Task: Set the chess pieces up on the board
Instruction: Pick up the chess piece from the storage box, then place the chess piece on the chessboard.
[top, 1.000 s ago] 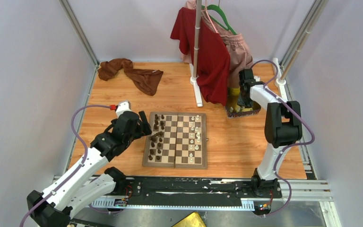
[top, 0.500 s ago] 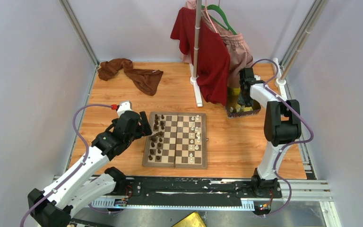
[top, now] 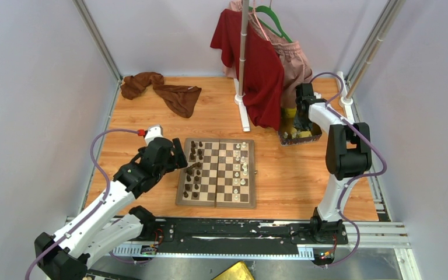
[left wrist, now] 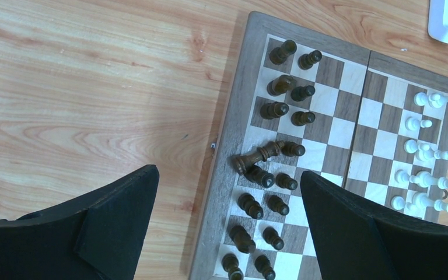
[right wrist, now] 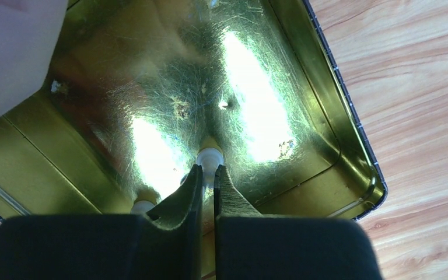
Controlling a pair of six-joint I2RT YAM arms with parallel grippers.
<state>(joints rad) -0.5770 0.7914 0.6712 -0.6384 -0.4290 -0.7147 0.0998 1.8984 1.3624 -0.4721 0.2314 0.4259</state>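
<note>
Board [left wrist: 350,125]: light/dark brown checks, plain brown border. Dark brown pieces [left wrist: 274,109] on its left half, cream-white pieces [left wrist: 423,151] at right edge. Table [left wrist: 93,87]: orange-tan wood grain. Tray [right wrist: 122,70]: mirror gold, dark rim; cream-white pieces [right wrist: 209,156] lower centre and lower left. Top view: red shirt [top: 262,64] upper centre, brown cloth [top: 163,90] upper left.

Lab robot cell: aluminium frame [top: 97,38], plain walls [top: 29,87].
</note>
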